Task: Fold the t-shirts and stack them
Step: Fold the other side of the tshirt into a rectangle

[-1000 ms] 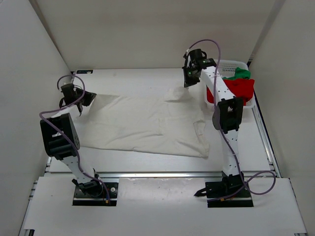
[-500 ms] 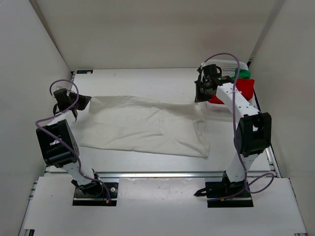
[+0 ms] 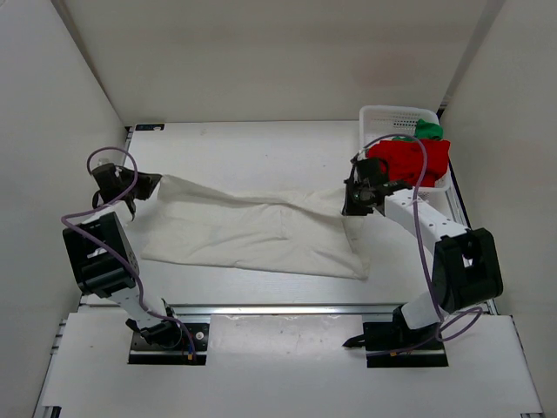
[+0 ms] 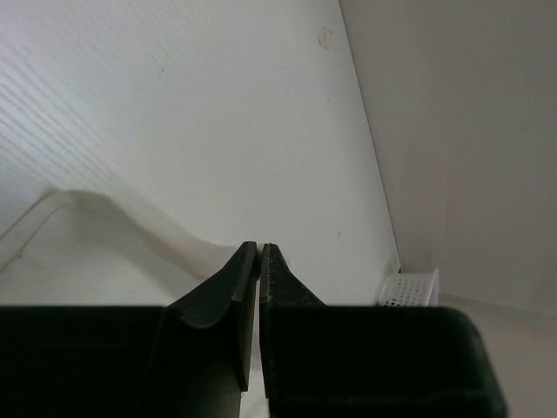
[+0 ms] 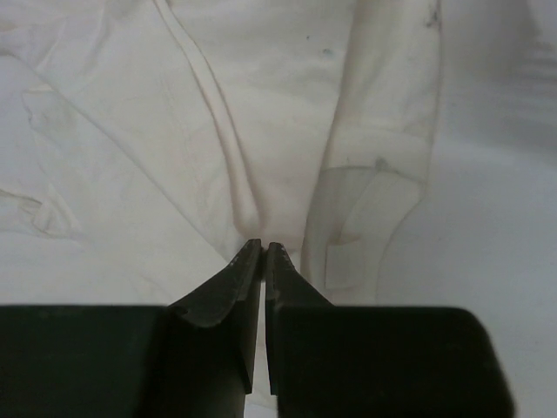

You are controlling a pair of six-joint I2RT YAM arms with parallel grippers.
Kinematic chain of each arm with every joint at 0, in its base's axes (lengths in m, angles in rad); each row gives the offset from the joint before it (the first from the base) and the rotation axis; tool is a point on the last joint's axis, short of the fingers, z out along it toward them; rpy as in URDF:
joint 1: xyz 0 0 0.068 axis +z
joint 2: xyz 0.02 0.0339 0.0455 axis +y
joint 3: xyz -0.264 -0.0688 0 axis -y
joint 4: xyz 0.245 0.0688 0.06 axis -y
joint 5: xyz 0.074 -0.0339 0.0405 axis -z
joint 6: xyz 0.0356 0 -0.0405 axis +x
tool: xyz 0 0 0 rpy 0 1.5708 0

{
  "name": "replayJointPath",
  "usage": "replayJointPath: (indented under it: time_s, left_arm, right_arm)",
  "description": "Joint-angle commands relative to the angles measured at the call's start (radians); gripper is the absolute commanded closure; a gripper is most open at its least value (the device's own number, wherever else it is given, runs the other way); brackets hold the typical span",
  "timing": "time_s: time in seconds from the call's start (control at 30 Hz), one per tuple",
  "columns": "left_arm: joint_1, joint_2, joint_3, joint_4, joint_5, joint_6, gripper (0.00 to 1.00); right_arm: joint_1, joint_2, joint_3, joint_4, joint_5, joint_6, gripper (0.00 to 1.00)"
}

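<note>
The top camera looks down from high behind both arm bases over the whole counter (image 3: 261, 144). Each wrist camera sits close behind its own fingers (image 4: 233, 296), looking along them at the cream-white shirt (image 5: 261, 104), which the top view shares

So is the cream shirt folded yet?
Not yet: cream shirt lies mostly spread, its far edge held taut between left end effector and right end effector.

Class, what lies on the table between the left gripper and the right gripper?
The cream-white t-shirt, spanning from the left gripper to the right gripper, each pinching an edge; the top external view shows this.
</note>
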Motion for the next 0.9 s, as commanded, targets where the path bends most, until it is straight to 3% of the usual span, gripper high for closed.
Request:
replayJointPath:
  time_s: [0.0,0.23,0.6,0.7,0.87]
  left_arm:
    - [0.028,-0.015,-0.029,0.026,0.019,-0.009,1.00]
    - [0.041,-0.064,-0.055,0.012,0.001,0.009,1.00]
    - [0.067,-0.088,-0.151,-0.057,-0.078,0.084,1.00]
    - [0.065,-0.070,-0.136,-0.074,-0.072,0.084,0.88]
    - [0.099,-0.122,-0.174,-0.002,-0.027,0.017,0.73]
  right_arm:
    - [0.006,-0.097,-0.065,0.099,0.038,0.058,1.00]
    - [0.020,-0.225,-0.168,0.086,0.051,0.078,1.00]
    - [0.052,-0.392,-0.487,0.153,-0.002,0.183,0.97]
    - [0.061,-0.395,-0.533,0.173,-0.015,0.210,0.95]
    - [0.072,-0.417,-0.459,0.148,0.046,0.189,0.78]
